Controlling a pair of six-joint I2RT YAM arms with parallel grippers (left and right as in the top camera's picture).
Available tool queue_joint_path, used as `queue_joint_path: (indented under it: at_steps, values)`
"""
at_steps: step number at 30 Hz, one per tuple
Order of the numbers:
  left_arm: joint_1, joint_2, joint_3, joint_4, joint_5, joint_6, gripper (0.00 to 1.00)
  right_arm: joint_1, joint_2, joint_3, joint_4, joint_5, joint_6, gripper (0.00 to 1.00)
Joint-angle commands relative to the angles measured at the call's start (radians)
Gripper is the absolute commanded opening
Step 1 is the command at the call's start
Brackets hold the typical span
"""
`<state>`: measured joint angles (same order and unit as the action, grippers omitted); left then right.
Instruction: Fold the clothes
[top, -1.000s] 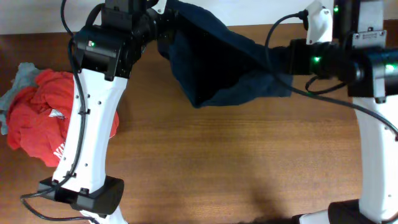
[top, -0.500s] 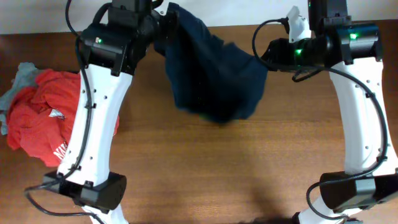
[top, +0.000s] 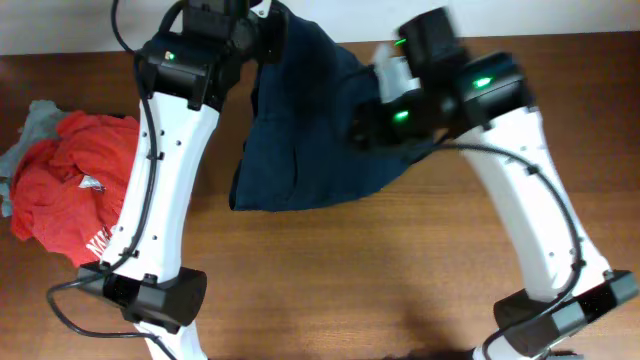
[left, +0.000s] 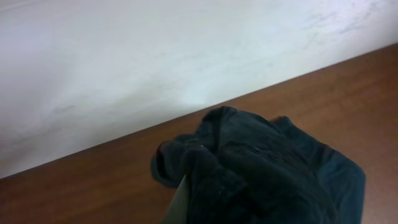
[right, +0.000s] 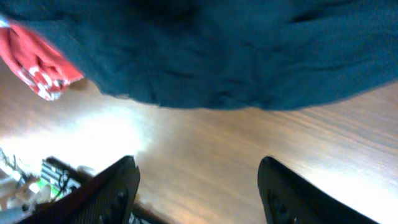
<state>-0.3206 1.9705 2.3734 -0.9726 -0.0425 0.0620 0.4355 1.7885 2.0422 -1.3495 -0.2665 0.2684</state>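
A dark navy garment (top: 300, 150) hangs from my left gripper (top: 262, 30) at the table's far edge, and its lower part drapes onto the wood. The left gripper is shut on its bunched top edge (left: 205, 162); one pale finger (left: 180, 202) shows beside the cloth. My right gripper (right: 196, 165) is open with nothing between its fingers. It hovers above the table just short of the garment's hem (right: 205, 68). In the overhead view the right gripper (top: 362, 128) is blurred, over the garment's right side.
A crumpled red garment (top: 80, 190) lies in a heap at the table's left edge, on top of a grey cloth (top: 35, 120). The red cloth (right: 37, 62) also shows in the right wrist view. Both arm bases stand at the near edge.
My right gripper opened and let go of the navy garment, then swung left over it. The garment dropped from stretched between both grippers to hanging from the left one alone.
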Motion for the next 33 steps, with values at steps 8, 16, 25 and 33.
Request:
queue_joint_path:
  at_steps: [8, 16, 25, 33]
  values:
    - [0.072, -0.003, 0.018, 0.026, -0.018, -0.018, 0.01, 0.281, -0.026, -0.316, 0.284, 0.229, 0.212, 0.65]
    - [0.075, -0.003, 0.018, 0.026, -0.018, -0.025, 0.01, 0.424, -0.026, -0.636, 0.788, 0.261, 0.273, 0.66]
    - [0.074, -0.003, 0.018, 0.030, -0.014, -0.048, 0.01, 0.501, 0.045, -0.708, 1.106, 0.281, 0.171, 0.66]
    - [0.074, -0.003, 0.018, 0.030, -0.014, -0.048, 0.01, 0.504, 0.133, -0.708, 1.179, 0.341, 0.278, 0.67]
